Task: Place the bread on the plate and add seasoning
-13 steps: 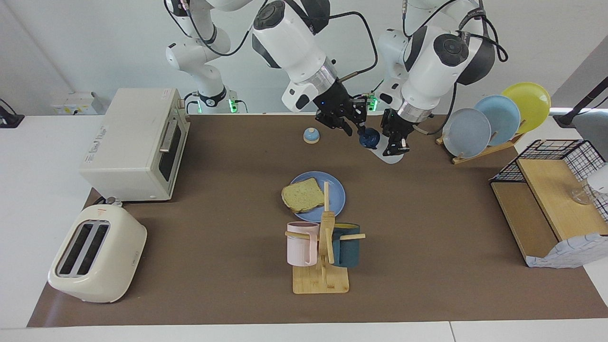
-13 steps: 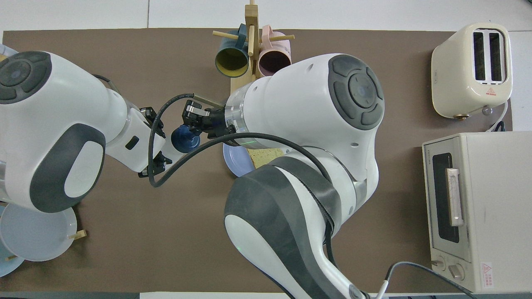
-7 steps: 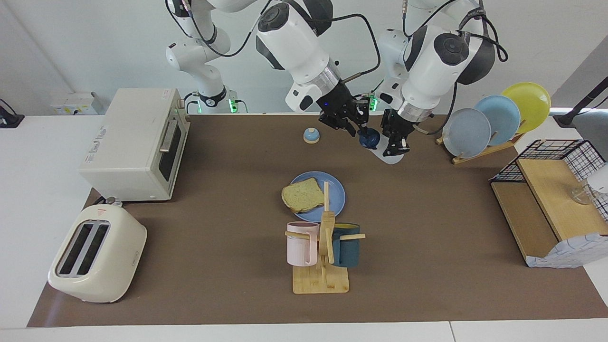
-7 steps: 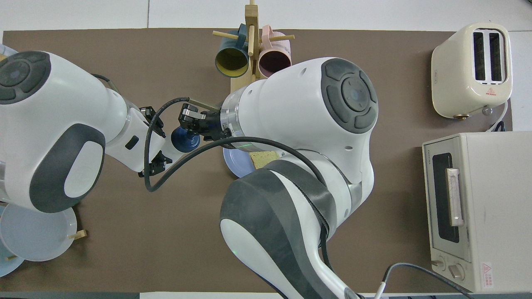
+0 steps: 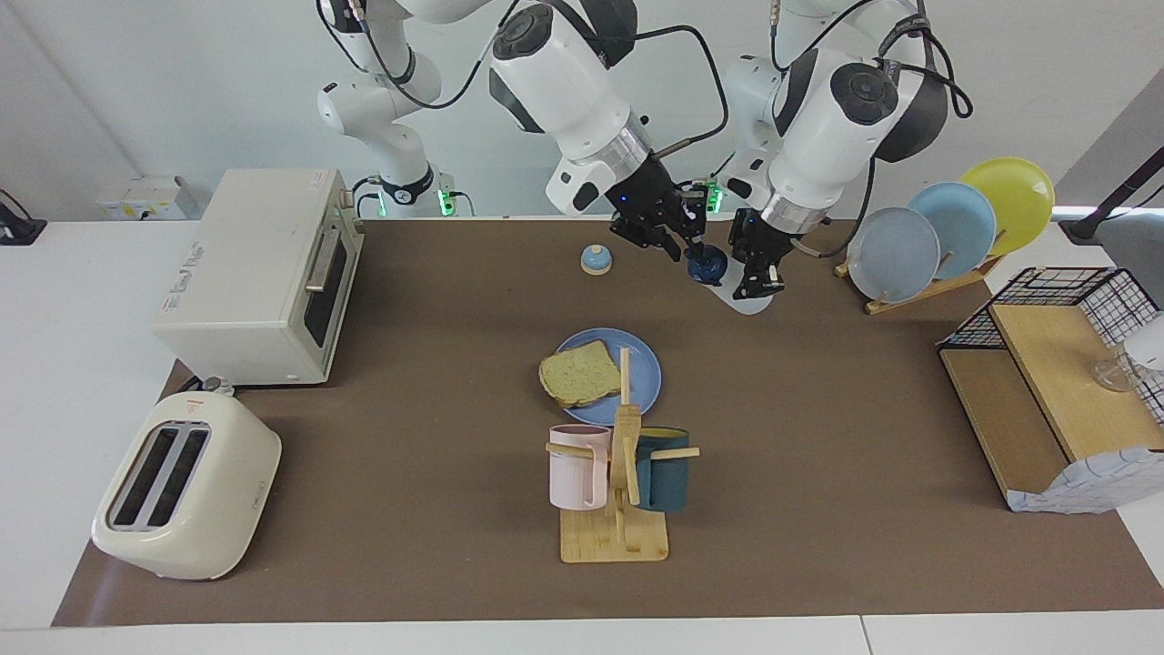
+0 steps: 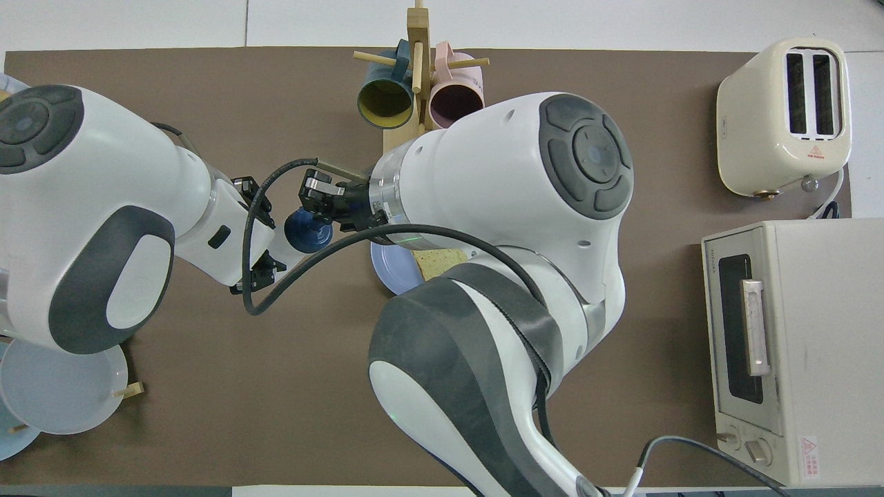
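On toaster (image 5: 186,486): red warning triangle.

Facing view looks down from across the table (image 5: 818,546) toward the robots; overhead view peers steeply down — both share the tabletop's middle.

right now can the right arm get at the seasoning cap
Probably yes: the right gripper is already at the cap of the seasoning, which the left gripper holds by its body, with nothing between them.
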Controlling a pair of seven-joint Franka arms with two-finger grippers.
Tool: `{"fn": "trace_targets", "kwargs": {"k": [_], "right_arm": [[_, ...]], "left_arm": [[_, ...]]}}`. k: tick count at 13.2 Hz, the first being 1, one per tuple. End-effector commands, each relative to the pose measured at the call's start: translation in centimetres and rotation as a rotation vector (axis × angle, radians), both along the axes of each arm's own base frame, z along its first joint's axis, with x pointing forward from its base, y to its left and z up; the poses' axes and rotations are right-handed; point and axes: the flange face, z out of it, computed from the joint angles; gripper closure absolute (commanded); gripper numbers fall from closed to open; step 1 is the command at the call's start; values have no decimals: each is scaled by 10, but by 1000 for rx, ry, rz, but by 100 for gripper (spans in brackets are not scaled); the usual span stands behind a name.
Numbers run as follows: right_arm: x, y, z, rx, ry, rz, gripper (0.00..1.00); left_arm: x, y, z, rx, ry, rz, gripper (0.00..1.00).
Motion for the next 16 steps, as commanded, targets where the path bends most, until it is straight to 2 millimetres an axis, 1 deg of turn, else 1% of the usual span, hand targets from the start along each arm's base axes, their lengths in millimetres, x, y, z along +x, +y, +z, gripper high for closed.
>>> {"fn": "trace_targets", "kwargs": {"k": [1, 3, 4, 6, 7, 10, 11, 14, 16], "right_arm": [[-1, -1, 3, 1, 11, -18, 70], [-1, 0, 3, 1, 10, -17, 75], [-2, 1, 3, 1, 11, -17, 81], [-1, 0, 3, 3, 20, -31, 95], [2, -2, 2, 5, 30, -53, 100], [6, -5, 5, 53, 34, -70, 100], [9, -5, 9, 80, 12, -88, 100], [14, -7, 10, 104, -32, -118, 100], [20, -14, 11, 155, -27, -158, 100]], "left_arm": [[-7, 1, 5, -13, -16, 8, 100], [-7, 1, 5, -13, -14, 8, 100], [-7, 1, 5, -12, -16, 8, 100], [-7, 1, 4, -12, -13, 8, 100], [-7, 2, 4, -13, -15, 7, 100], [-6, 4, 4, -13, -15, 8, 100], [-6, 4, 4, -13, -15, 7, 100], [-7, 3, 4, -13, -15, 5, 100], [-7, 2, 4, -13, -15, 4, 100]]}}
